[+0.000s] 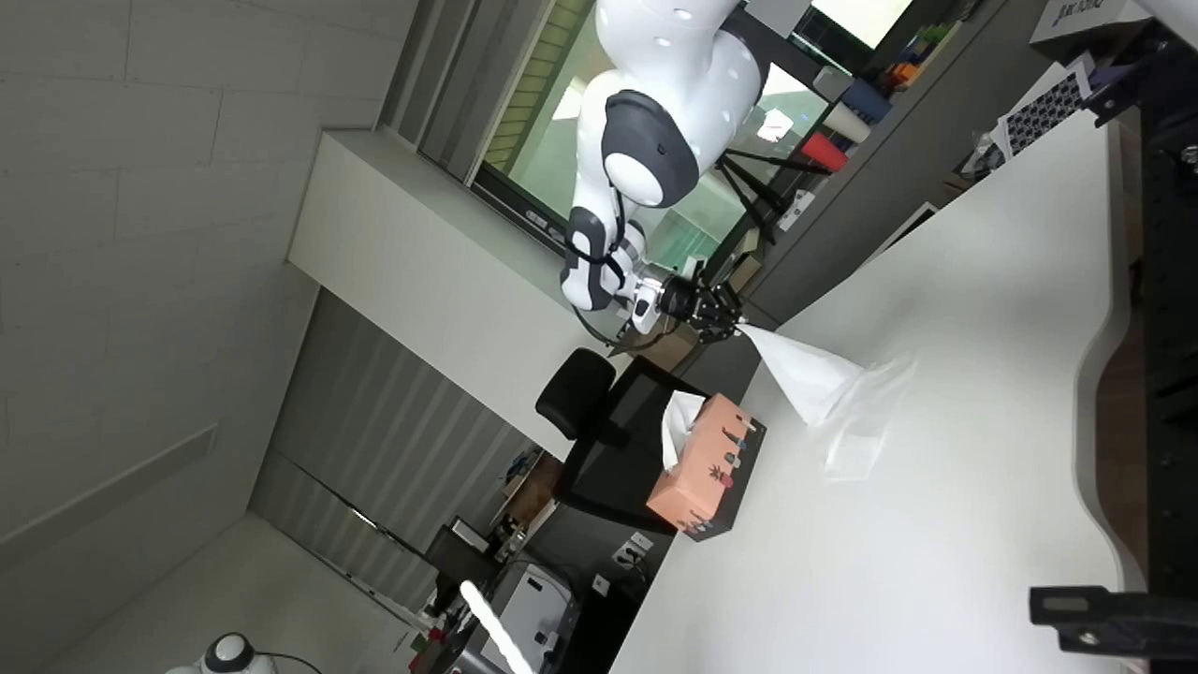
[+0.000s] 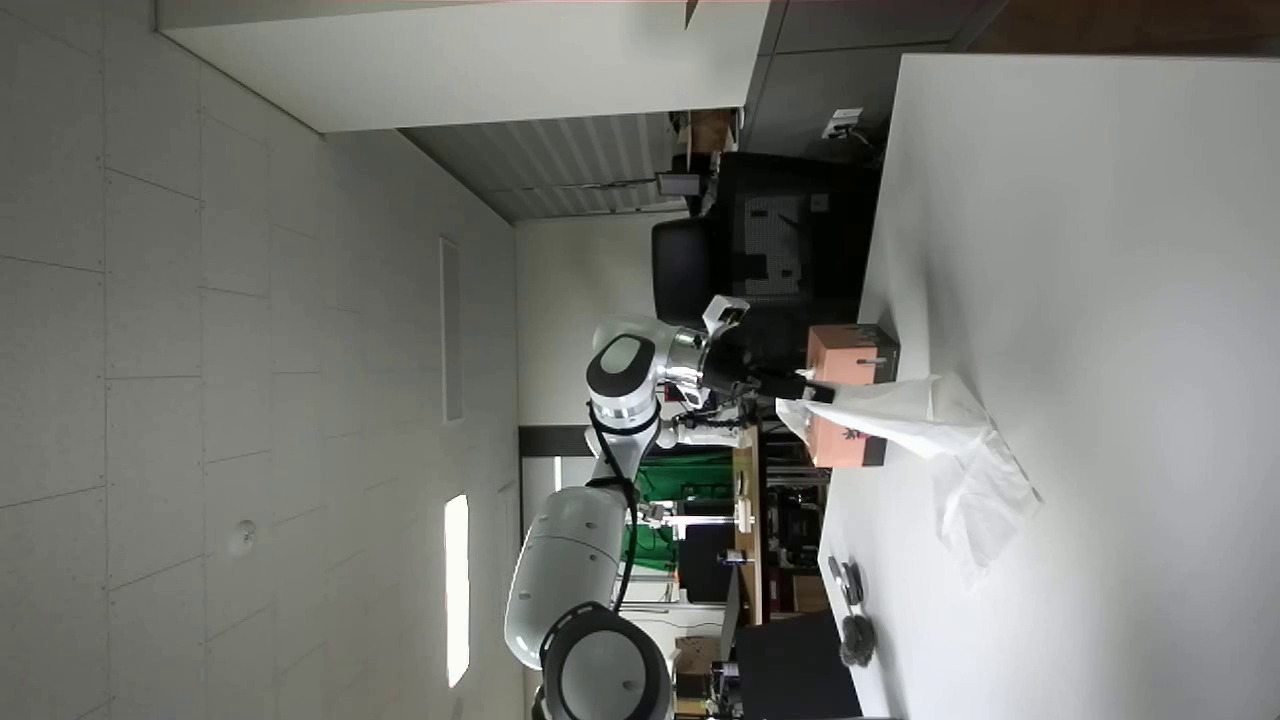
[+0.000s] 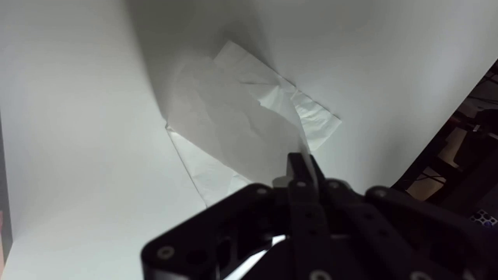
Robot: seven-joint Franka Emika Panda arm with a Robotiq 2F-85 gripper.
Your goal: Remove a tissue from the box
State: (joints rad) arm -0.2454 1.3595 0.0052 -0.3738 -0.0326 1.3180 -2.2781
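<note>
Gripper (image 3: 306, 165) in wrist-view foreground, fingers together, clamped on upper part of white tissue (image 3: 241, 124). Tissue is out of the tissue box (image 1: 700, 471), hanging from fingertips; its lower part lies spread and creased on counter (image 3: 97, 175). Tissue box, salmon top and dark base, potted-plant prints along side, sits on counter near the edge, apart from gripper. Second tissue (image 1: 679, 423) pokes up from box opening. White-and-gray arm (image 1: 650, 150) shows in both exterior views. Black chair (image 1: 613, 463) stands past counter edge, behind box. In an exterior view, small dark items (image 2: 857, 640) lie near counter edge; can't tell what they are.
</note>
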